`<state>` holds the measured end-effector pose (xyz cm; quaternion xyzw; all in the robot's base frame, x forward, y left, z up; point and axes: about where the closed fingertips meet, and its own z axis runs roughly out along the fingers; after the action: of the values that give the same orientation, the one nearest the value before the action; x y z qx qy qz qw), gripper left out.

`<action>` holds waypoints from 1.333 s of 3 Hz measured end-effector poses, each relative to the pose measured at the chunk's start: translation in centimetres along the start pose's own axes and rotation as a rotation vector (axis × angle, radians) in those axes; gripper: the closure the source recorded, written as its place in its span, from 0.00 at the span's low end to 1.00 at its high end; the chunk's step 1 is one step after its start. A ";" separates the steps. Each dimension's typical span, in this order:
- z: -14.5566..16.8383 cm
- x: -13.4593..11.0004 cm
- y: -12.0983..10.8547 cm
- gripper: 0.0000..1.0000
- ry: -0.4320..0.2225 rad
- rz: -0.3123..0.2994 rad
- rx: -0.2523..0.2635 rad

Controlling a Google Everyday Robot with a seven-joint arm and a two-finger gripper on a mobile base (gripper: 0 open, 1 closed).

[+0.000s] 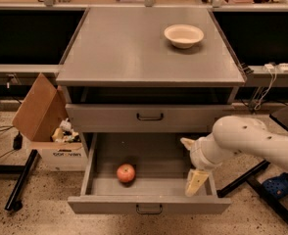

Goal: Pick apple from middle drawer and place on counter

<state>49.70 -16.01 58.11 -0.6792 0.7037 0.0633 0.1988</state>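
The apple (126,173) is small and red, and lies on the floor of the open middle drawer (149,204), left of its centre. My gripper (191,163) hangs over the drawer's right side, well to the right of the apple and apart from it. Its two cream fingers (196,182) are spread apart and hold nothing. The white arm reaches in from the right. The grey counter (134,48) tops the cabinet above.
A cream bowl (183,35) sits on the counter at the back right. The upper drawer front (150,117) is shut. An open cardboard box (51,131) stands on the floor to the left. Black stand legs lie on the floor at both sides.
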 end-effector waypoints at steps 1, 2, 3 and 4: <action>2.3 -2.9 2.5 0.00 -0.030 -0.007 -0.022; 5.1 -5.3 2.7 0.00 -0.072 0.043 -0.035; 7.2 -7.7 1.8 0.00 -0.153 0.127 -0.041; 8.5 -7.8 0.9 0.00 -0.151 0.139 -0.038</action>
<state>50.49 -5.68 53.08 -0.6256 0.7308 0.1413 0.2335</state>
